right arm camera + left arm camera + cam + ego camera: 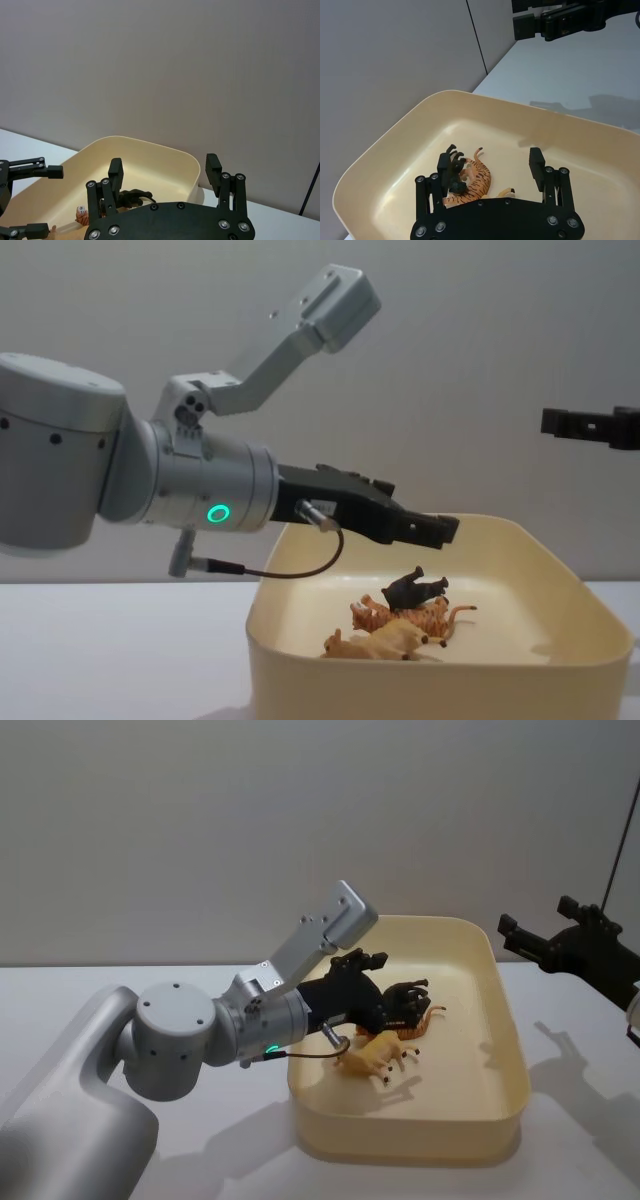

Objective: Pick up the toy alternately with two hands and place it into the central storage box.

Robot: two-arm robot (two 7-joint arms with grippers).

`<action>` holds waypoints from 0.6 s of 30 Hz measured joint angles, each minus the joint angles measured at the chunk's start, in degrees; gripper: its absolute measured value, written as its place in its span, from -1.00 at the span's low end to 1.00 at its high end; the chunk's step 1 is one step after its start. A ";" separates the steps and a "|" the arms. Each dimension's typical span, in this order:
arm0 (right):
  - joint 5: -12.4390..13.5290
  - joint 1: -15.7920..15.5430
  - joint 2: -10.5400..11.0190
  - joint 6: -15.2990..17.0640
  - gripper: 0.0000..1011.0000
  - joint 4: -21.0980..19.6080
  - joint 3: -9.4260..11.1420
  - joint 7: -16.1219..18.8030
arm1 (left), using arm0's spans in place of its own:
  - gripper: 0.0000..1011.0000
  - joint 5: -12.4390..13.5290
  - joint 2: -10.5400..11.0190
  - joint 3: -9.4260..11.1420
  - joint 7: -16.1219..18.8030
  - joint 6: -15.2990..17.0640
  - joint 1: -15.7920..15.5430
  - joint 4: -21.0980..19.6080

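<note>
The cream-yellow storage box (508,1050) holds three toy animals: a black one (408,994), an orange striped tiger (428,1018) and a tan one (378,1054). From the side, the black toy (415,590) lies on top of the tiger (410,617), with the tan toy (385,642) in front. My left gripper (440,528) hangs open above the toys inside the box and holds nothing. Its wrist view shows the left gripper (490,160) over the black toy (455,172) and the tiger (472,182). My right gripper (520,935) is raised beyond the box's right side, open and empty.
The box (400,690) stands on a white table (120,990) before a plain grey wall. The left arm's silver-grey body with its green ring light (218,512) spans the table's left side. A thin dark pole (618,840) rises at the far right.
</note>
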 joint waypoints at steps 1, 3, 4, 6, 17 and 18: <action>0.00 0.00 0.00 0.00 0.98 0.00 0.00 0.00 | 0.86 0.11 -0.10 0.04 -0.24 0.02 -0.17 0.28; 0.00 0.00 0.00 0.00 0.98 0.00 0.00 0.00 | 0.98 0.26 -0.23 0.10 -0.55 0.05 -0.39 0.67; 0.00 0.00 0.00 0.00 0.98 0.00 0.00 0.00 | 0.98 0.30 -0.27 0.12 -0.64 0.06 -0.46 0.78; 0.00 0.00 0.00 0.00 0.98 0.00 0.00 0.00 | 0.98 0.39 -0.35 0.15 -0.80 0.07 -0.58 0.97; 0.00 0.00 0.00 0.00 0.98 0.00 0.00 0.00 | 0.98 0.72 -0.66 0.27 -1.50 0.16 -1.11 1.83; 0.00 0.00 0.00 0.00 0.98 0.00 0.00 0.00 | 0.98 0.73 -0.68 0.27 -1.53 0.16 -1.15 1.87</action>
